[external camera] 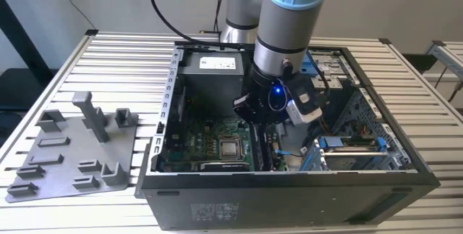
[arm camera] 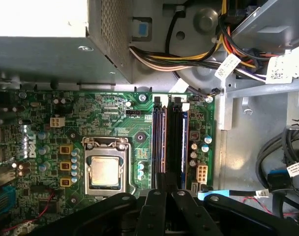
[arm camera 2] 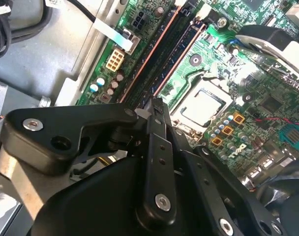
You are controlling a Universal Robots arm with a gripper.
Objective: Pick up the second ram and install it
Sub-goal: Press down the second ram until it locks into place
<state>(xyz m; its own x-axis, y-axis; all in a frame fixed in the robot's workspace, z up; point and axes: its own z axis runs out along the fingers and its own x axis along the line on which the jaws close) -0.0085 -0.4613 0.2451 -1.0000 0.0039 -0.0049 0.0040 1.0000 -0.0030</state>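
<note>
Beside processor [arm camera: 104, 171], ram [arm camera: 175, 142] (slotted), gripper [arm camera: 163, 189] above

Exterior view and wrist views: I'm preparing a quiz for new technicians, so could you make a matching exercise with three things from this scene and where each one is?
Things
1. grey plastic holder plate with upright posts
2. silver square processor
3. black gripper

Places
A. in its socket on the green motherboard
B. on the slatted metal table, at the exterior view's left of the open black computer case
C. low inside the case, over the long black memory slots

Pairs: 1-B, 2-A, 3-C
</note>
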